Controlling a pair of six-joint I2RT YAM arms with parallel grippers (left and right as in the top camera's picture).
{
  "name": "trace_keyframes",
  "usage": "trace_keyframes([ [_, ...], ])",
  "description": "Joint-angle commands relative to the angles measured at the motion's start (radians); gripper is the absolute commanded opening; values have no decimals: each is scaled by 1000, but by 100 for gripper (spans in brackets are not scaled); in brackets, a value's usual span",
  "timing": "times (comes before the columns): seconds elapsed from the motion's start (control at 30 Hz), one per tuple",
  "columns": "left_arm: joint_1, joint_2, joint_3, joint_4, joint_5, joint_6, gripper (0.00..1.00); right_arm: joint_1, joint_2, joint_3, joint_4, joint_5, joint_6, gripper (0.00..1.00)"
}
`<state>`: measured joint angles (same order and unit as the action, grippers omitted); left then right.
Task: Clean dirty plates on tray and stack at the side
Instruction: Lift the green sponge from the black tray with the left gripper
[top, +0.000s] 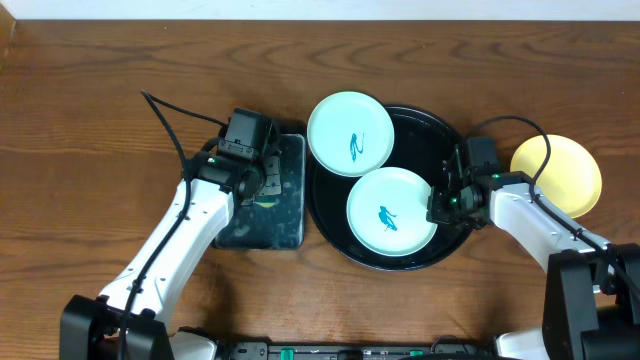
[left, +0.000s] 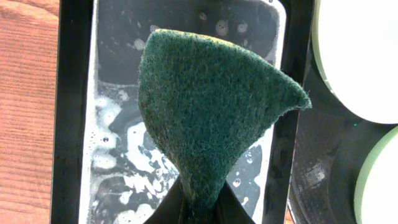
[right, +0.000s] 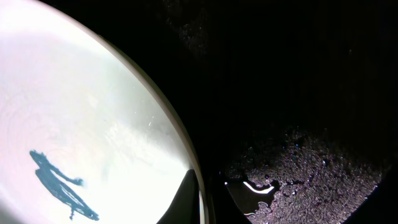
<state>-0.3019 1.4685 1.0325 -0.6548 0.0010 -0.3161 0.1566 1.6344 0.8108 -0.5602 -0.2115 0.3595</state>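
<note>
Sponge (left: 211, 106) clamped in left jaws, right jaws pinching a marked plate (top: 390, 212); only yellow plate (top: 556, 175) beyond them looks done

Overhead evenly lit & sharp, R wrist view dim, plate (right: 93, 112) overexposed, glare on tray (right: 256, 186), sponge (left: 205, 106) close-up crisp.

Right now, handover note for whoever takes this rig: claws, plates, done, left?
Left claw: shut on the green sponge, over the soapy rectangular tray.
Right claw: shut on the rim of the near mint plate, in the round black tray.
Other mint plate: across that tray's far-left rim.
Yellow plate: on the table right of the tray, no mark showing.
Done: probably the yellow one.
Left: both mint plates show teal marks; scrub, then stack beside yellow.
</note>
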Motion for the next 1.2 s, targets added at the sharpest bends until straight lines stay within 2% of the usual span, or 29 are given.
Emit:
trace_keyframes([
  [0.0, 5, -5, 12, -2, -8, 8, 8, 10, 35, -15, -11, 27, 10, 1],
  [0.87, 5, -5, 12, 17, -9, 9, 8, 10, 35, -15, -11, 27, 10, 1],
  [1.17, 5, -5, 12, 297, -160, 10, 11, 10, 35, -15, -11, 27, 10, 1],
])
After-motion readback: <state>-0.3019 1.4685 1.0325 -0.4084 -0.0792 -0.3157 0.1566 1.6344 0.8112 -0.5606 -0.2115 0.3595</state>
